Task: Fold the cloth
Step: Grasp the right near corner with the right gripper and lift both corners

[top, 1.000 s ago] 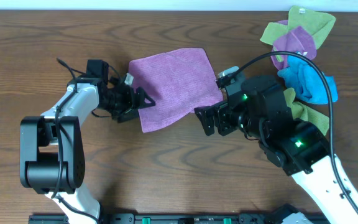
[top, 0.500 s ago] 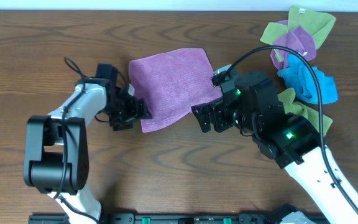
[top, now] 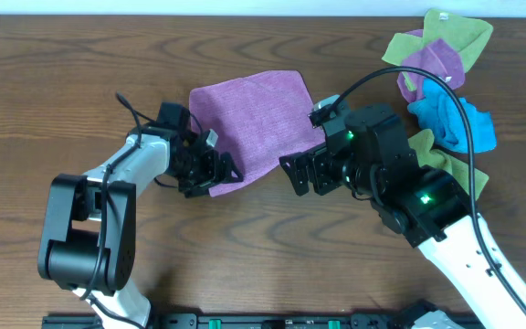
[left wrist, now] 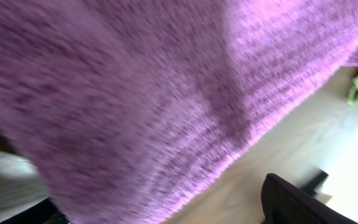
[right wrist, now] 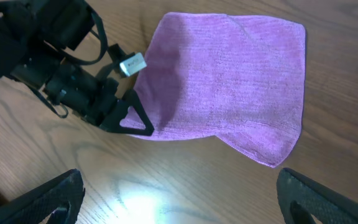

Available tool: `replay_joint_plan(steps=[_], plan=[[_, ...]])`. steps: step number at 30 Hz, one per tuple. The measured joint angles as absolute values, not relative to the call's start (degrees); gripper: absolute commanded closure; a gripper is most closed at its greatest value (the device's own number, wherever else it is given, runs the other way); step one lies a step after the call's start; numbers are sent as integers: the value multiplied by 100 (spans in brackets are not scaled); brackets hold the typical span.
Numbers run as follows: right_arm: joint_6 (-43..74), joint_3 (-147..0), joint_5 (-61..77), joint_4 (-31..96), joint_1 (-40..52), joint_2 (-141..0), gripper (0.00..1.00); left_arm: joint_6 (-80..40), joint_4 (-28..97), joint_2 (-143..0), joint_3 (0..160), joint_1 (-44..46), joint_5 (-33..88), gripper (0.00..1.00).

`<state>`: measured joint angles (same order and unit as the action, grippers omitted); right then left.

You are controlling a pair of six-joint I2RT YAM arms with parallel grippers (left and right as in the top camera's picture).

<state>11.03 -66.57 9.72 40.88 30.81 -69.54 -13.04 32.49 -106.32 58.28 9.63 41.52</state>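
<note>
A purple cloth (top: 254,114) lies flat on the wooden table, a little left of centre. It also shows in the right wrist view (right wrist: 229,81) and fills the left wrist view (left wrist: 135,81). My left gripper (top: 215,170) is at the cloth's near-left corner, jaws apart, with the cloth edge lying over and between them. It shows in the right wrist view as black fingers (right wrist: 128,118) at the cloth's edge. My right gripper (top: 301,175) is open and empty (right wrist: 179,199), hovering just off the cloth's near-right corner.
A pile of green, purple and blue cloths (top: 441,73) lies at the back right, partly behind the right arm. A black cable (top: 418,87) runs over it. Bare wood surrounds the purple cloth.
My left gripper has moved right, from beside the cloth's left edge to under its near-left corner, which now rides up on it. The right arm shifted slightly left.
</note>
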Motion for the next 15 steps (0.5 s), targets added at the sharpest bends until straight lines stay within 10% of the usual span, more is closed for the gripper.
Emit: replay_joint_plan(steps=[15], plan=[[1100, -6657, 1168, 4093, 3081, -6954, 1, -1319, 3677, -10757, 5393, 998, 5070, 62]])
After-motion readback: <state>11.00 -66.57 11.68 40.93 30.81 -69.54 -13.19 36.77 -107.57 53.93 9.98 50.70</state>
